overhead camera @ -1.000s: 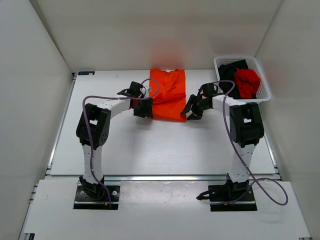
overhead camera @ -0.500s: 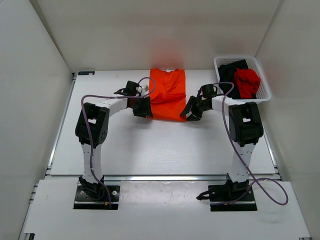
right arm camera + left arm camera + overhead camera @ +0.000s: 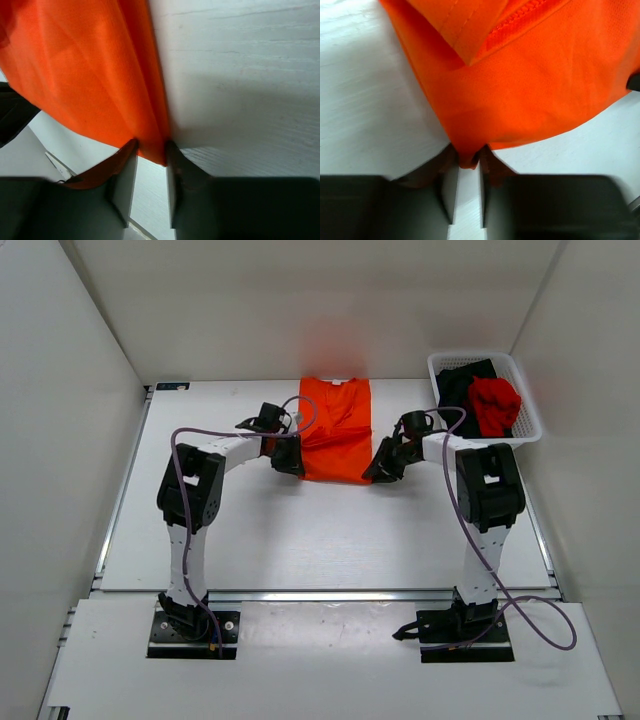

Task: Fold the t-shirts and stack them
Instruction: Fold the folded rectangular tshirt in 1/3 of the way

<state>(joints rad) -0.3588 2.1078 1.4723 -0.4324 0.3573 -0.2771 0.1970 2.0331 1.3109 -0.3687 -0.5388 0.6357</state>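
Note:
The orange t-shirt [image 3: 336, 428] lies folded lengthwise at the back middle of the table. My left gripper [image 3: 290, 466] is at its near left corner, shut on the cloth [image 3: 520, 90] with the corner pinched between the fingertips. My right gripper [image 3: 377, 472] is at its near right corner, shut on the cloth edge [image 3: 85, 70]. The black t-shirt [image 3: 457, 390] and the red t-shirt [image 3: 495, 403] lie bunched in the basket at the back right.
The white mesh basket [image 3: 530, 420] stands at the back right corner, just beyond my right arm. White walls close in the table on the left, back and right. Purple cables loop over both arms.
Both grippers have shifted slightly inward and toward the shirt's near corners; the near edge of the orange shirt looks slightly drawn up. The basket and its shirts have not moved.

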